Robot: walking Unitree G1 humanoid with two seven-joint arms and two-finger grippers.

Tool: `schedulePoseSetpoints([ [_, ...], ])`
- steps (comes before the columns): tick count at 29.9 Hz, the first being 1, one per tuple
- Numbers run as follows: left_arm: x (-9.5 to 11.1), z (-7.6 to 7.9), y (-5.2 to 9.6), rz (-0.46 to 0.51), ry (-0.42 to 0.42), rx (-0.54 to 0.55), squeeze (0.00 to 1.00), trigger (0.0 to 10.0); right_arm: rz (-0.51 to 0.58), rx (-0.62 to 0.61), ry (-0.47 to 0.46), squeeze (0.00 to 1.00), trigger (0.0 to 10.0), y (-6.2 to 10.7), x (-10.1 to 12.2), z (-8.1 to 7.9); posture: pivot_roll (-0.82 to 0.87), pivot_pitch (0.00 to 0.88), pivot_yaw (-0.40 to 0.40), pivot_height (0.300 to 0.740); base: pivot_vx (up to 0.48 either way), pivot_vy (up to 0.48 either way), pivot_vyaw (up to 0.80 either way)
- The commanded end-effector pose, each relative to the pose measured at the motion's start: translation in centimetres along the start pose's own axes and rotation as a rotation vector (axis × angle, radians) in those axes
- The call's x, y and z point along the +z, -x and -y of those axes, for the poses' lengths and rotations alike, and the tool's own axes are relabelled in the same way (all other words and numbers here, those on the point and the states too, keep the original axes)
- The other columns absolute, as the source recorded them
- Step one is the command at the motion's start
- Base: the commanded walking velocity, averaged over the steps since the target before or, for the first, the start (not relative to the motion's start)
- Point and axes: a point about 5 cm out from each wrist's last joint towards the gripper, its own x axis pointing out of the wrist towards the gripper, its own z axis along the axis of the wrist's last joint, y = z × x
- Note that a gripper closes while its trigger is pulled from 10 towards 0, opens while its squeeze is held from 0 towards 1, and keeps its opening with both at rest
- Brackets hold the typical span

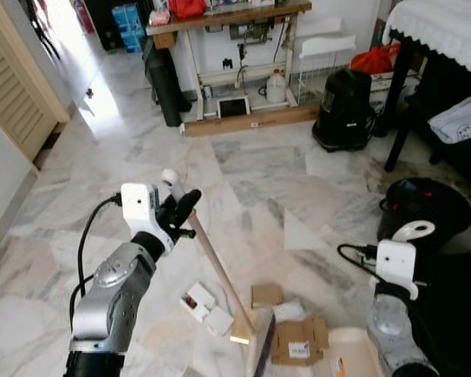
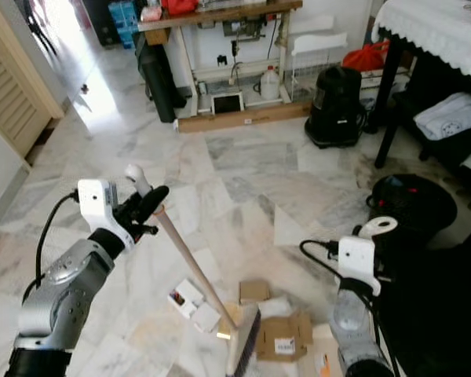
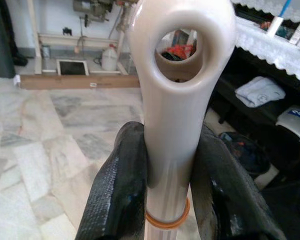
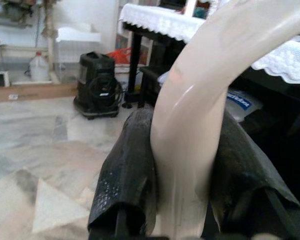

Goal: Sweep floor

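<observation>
My left gripper [image 1: 180,208] is shut on the cream top end of the broom handle [image 3: 177,100], whose wooden shaft [image 1: 216,263] slants down to the bristle head [image 1: 261,352] on the marble floor. My right gripper [image 4: 185,150] is shut on the curved cream dustpan handle [image 1: 414,231] at the lower right. The pale dustpan tray [image 1: 353,353] rests on the floor beside the broom head. Scraps lie around the head: a flattened cardboard piece [image 1: 298,339], a small brown box [image 1: 265,295] and white packets [image 1: 198,302].
A black round open bin sits close to my right arm. Further off stand a black bag [image 1: 344,110], a workbench [image 1: 228,20] with a white jug [image 1: 275,86] under it, and a dark table with a lace cloth [image 1: 439,31]. A louvred door [image 1: 16,86] is at the left.
</observation>
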Motion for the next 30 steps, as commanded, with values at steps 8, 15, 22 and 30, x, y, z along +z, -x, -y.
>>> schedulePoseSetpoints([
  [8,1.1,0.4,1.3,-0.027,0.031,-0.021,0.0,10.0,0.065,-0.028,-0.019,0.0,10.0,-0.9,1.1,0.0,0.13,0.115,0.156,0.74,0.0,0.0,0.0],
  [15,2.0,0.7,1.4,-0.034,0.057,-0.016,0.0,10.0,0.038,0.005,-0.017,0.0,10.0,0.8,0.0,-0.7,0.18,0.148,0.167,0.74,0.0,0.0,0.0],
  [22,2.3,0.7,1.3,-0.046,0.101,-0.012,0.0,10.0,0.009,0.027,-0.015,0.0,10.0,2.0,-0.9,-1.1,0.17,0.167,0.177,0.74,0.0,0.0,0.0],
  [30,1.0,0.0,-0.4,-0.086,0.062,0.061,0.0,10.0,-0.001,0.024,-0.008,0.0,10.0,2.4,-1.3,-0.8,0.15,0.173,0.178,0.74,0.0,0.0,0.0],
])
